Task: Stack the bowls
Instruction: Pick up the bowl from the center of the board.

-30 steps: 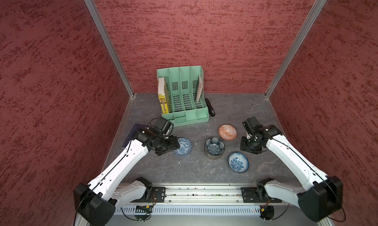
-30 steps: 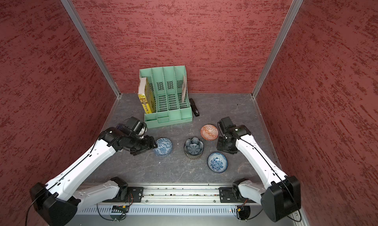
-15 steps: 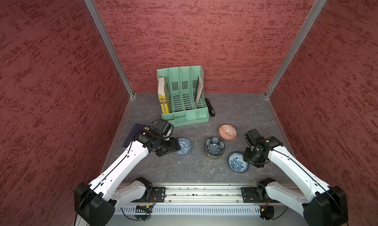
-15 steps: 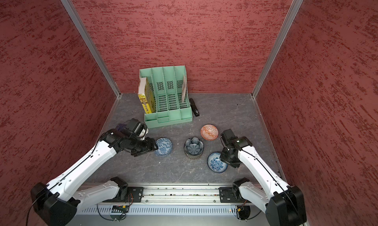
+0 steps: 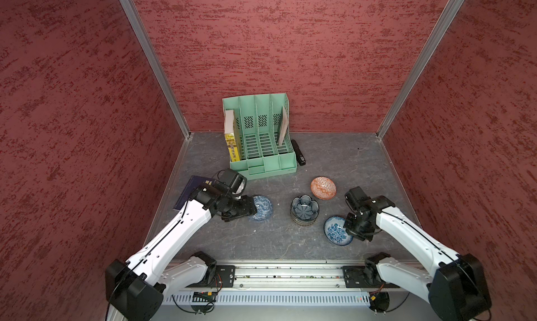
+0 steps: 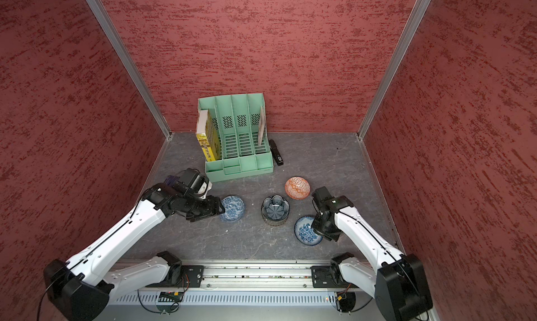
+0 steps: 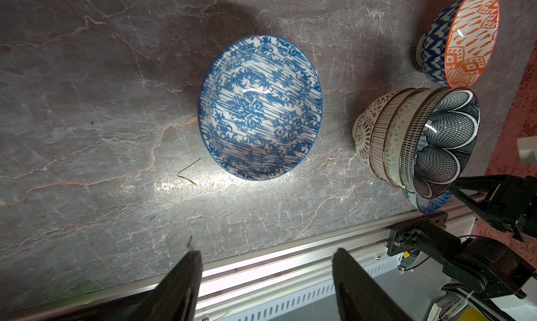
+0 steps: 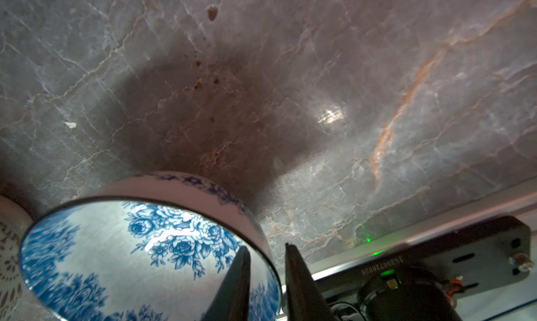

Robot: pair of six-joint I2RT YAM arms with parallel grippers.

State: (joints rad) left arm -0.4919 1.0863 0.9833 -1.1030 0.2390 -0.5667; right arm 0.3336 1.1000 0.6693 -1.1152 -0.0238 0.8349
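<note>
Since the earlier frames the right gripper [image 5: 350, 228] has been carried from beside the orange bowl [image 5: 323, 187] down to the rose-patterned blue bowl [image 5: 337, 231], and its jaws have been drawn in. One finger is now set inside the rim and one outside [image 8: 266, 247]. The gap is narrow, but whether the wall is already pinched cannot be told. The rim is taken at the side away from the stack [image 5: 304, 210], so a lift toward it would be unobstructed. The left gripper [image 7: 266, 252] is held wide and empty, just short of the scroll-patterned blue bowl [image 7: 260, 107], presumably awaiting its turn. Four nested bowls form the stack, and three stand singly on the table [image 5: 348, 159]. Open table lies all round, with the rail [image 5: 290, 273] near the rose-patterned bowl.
</note>
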